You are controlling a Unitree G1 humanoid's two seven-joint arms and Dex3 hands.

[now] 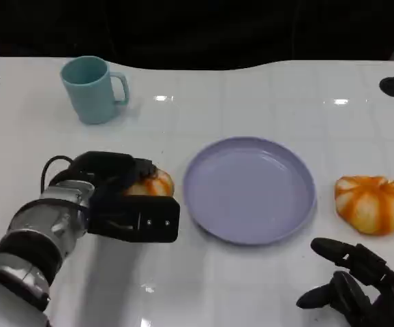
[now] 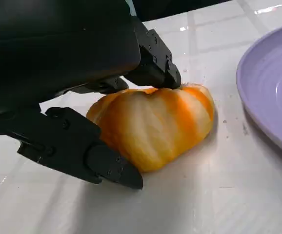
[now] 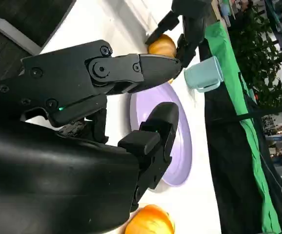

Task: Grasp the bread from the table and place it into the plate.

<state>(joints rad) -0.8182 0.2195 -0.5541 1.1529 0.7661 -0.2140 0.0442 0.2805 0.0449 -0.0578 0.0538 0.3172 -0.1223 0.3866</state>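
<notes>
Bread, a round orange-and-white striped bun (image 2: 155, 124), sits on the white tiled table (image 1: 204, 286) just left of the shallow lilac plate (image 1: 250, 188), close enough that only a short carry should be needed. The left hand (image 1: 118, 197) has its black fingers (image 2: 90, 156) set on both sides of the bun, touching it, but is still closing on the bun, which appears to rest on the table, not yet lifted. The right hand (image 1: 360, 283) hovers at the near right corner, fingers apart and holding nothing, probably kept clear of the plate. A second striped bun (image 1: 373, 203) lies right of the plate; a teal mug (image 1: 91, 88) stands well behind.
</notes>
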